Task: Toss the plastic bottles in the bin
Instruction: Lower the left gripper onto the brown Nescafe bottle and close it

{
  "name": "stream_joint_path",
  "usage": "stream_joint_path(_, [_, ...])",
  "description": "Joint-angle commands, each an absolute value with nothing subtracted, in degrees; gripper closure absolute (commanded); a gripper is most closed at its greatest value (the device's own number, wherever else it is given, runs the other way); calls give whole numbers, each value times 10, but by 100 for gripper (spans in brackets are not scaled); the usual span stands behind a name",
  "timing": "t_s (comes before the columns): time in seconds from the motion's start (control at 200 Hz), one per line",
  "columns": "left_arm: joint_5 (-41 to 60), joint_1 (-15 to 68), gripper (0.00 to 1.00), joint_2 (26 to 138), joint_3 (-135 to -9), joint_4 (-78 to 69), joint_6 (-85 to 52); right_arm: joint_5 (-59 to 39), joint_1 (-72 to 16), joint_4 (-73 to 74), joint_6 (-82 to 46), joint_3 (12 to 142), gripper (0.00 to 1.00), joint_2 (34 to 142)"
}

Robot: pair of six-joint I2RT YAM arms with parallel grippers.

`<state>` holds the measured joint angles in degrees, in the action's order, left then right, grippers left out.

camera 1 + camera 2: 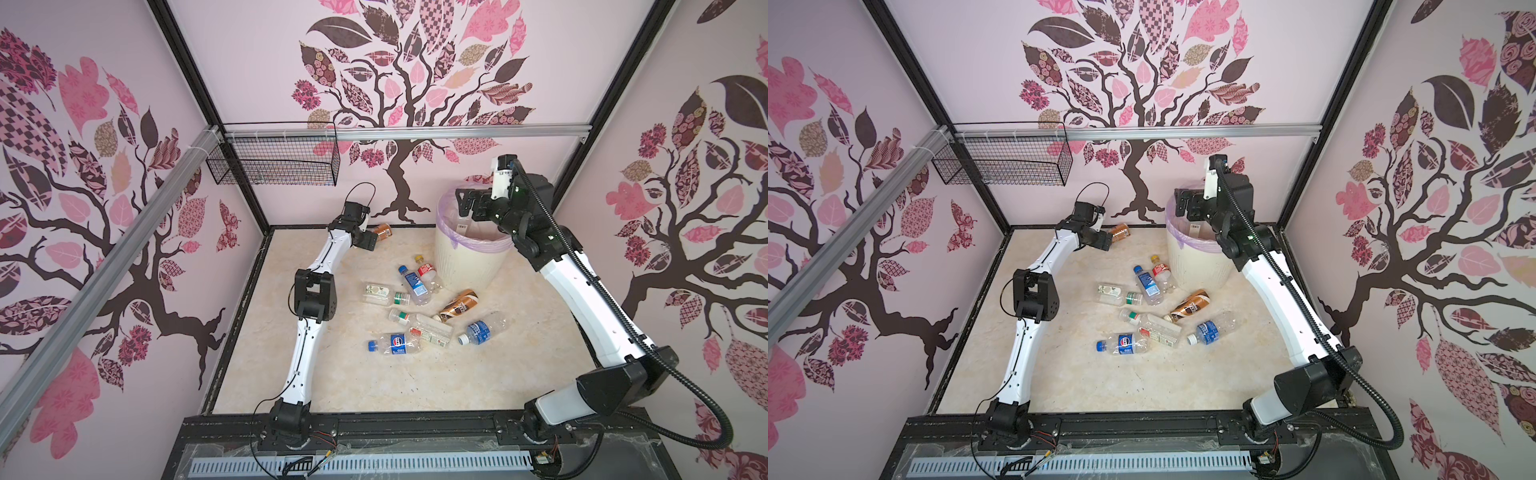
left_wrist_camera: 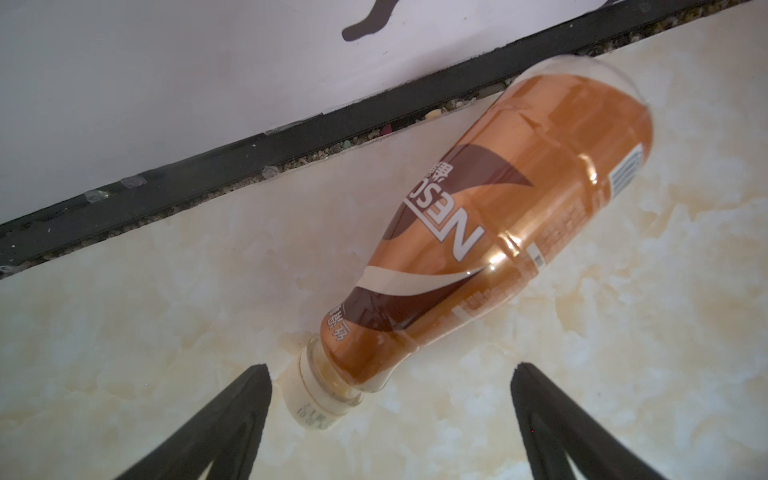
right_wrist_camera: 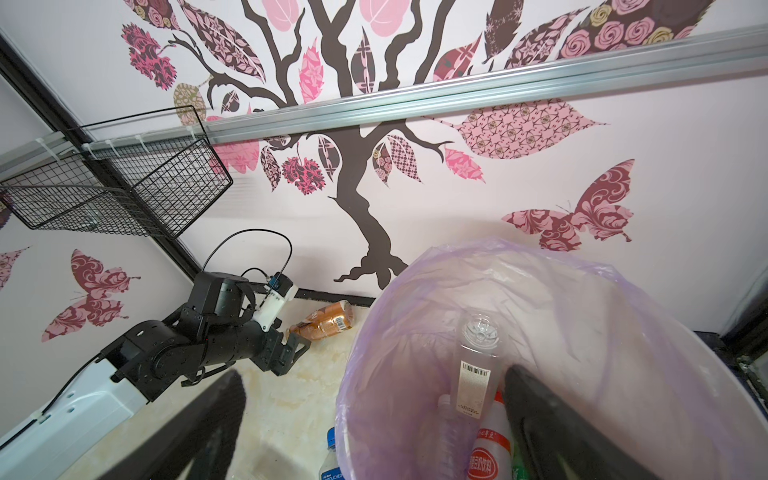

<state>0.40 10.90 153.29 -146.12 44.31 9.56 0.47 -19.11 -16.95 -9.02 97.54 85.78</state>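
**Pink walls, cream floor, bright bottles**

You see pale pink walls [image 1: 257, 62] with a dark brown tree and leaves in pink, checks, flowers and swirls. The floor [image 1: 332, 382] is cream, like marble. The bin [image 1: 469, 270] is cream-white with thin ribs, and its bag [image 3: 415, 332] is see-through lilac. The basket [image 1: 274, 166] is black wire squares. The orange bottle [image 2: 498, 216] is shiny orange and brown with white letters. A clear bottle [image 1: 395, 343] has a blue label and blue cap. Your arms [image 1: 304, 353] are white and black.
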Motion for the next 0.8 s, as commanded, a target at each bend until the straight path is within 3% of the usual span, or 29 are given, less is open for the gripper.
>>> stream_joint_path(0.0, [0,105,6,1543,-1468,444,124,15,-194,-153,-95,975,1,824])
stream_joint_path(0.565, [-21,111,11,1591,-1487,428,174,35,-194,-123,-92,943,1,793])
stream_joint_path(0.795, [-20,112,19,1592,-1487,421,179,33,-194,-117,-98,936,0,795])
